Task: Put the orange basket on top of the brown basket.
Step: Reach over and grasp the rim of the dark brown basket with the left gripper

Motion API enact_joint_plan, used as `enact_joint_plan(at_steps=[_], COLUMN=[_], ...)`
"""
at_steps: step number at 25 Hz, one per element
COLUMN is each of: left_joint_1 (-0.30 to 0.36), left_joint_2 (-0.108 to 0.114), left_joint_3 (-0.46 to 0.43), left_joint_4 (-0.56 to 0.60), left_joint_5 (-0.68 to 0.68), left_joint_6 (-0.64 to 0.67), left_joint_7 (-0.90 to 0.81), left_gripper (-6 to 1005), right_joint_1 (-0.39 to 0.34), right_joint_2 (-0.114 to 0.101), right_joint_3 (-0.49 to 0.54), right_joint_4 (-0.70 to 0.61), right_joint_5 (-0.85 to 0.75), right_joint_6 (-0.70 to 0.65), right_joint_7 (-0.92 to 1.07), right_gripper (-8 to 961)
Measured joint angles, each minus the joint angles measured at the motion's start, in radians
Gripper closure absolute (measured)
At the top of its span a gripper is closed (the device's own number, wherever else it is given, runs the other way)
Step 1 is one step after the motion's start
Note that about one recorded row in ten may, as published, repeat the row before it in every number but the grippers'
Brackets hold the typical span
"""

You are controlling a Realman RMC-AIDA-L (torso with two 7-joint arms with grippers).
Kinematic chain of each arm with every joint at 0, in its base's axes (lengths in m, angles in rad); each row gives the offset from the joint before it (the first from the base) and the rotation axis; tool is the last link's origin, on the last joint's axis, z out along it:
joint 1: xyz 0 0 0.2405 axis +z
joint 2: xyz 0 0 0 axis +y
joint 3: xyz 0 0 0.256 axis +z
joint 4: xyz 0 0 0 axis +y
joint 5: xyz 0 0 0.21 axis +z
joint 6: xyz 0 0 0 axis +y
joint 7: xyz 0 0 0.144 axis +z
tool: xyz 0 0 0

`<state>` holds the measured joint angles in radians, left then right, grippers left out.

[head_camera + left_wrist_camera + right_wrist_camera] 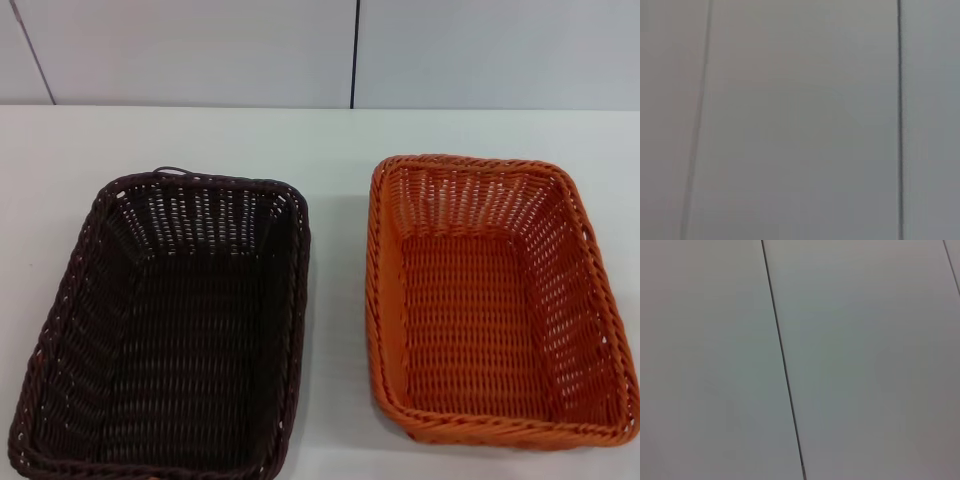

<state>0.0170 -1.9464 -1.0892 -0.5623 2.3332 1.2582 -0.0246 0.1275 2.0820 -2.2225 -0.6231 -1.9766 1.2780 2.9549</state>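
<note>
Orange basket (497,300) beside brown basket (165,325), apart, on white worktop (340,150); neither tool visible, both open.

The orange basket (497,300), on the right, is wicker-style weave with a slight plastic sheen, its rim braided and its sides openwork. The brown basket (165,325), on the left, has the same woven texture (very dark, with only faint highlights on the strands). Both sit on a smooth, matt white worktop (330,140). The far wall panels (200,50) look smooth and matt, split by thin dark seams.
</note>
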Motion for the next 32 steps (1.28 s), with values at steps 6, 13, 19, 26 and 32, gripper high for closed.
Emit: enact_joint_plan(at_steps=[6,13,19,26,32], left_joint_1=[0.157,0.272,0.212,0.029,-0.029], left_joint_2=[0.122,0.040,-0.058,-0.111,-0.113], left_joint_3=[-0.180,-0.400,-0.516,-0.544,-0.500], left_joint_4=[-0.598,-1.116,-1.387,-1.435,-1.437], left_joint_5=[0.197,0.409,0.420,0.437,0.436], left_joint_6=[-0.639,-1.389,-1.984,-2.412,-2.467], left_joint_7=[0.037,0.055,0.195,0.267,0.256], left_gripper=[248,259,268,278,287], right_joint_1=[0.012,0.015,0.029,0.051,0.053], right_joint_2=[-0.004,-0.005,-0.005,-0.006,-0.005], right_joint_3=[0.012,0.026,0.040,0.045,0.048], right_joint_4=[0.014,0.029,0.045,0.066,0.074], right_joint_5=[0.001,0.002,0.003,0.003,0.003], right_joint_6=[-0.046,-0.071,-0.116,-0.146,-0.149], right_joint_7=[0.001,0.001,0.001,0.001,0.001], right_gripper=[176,177,177,177,176])
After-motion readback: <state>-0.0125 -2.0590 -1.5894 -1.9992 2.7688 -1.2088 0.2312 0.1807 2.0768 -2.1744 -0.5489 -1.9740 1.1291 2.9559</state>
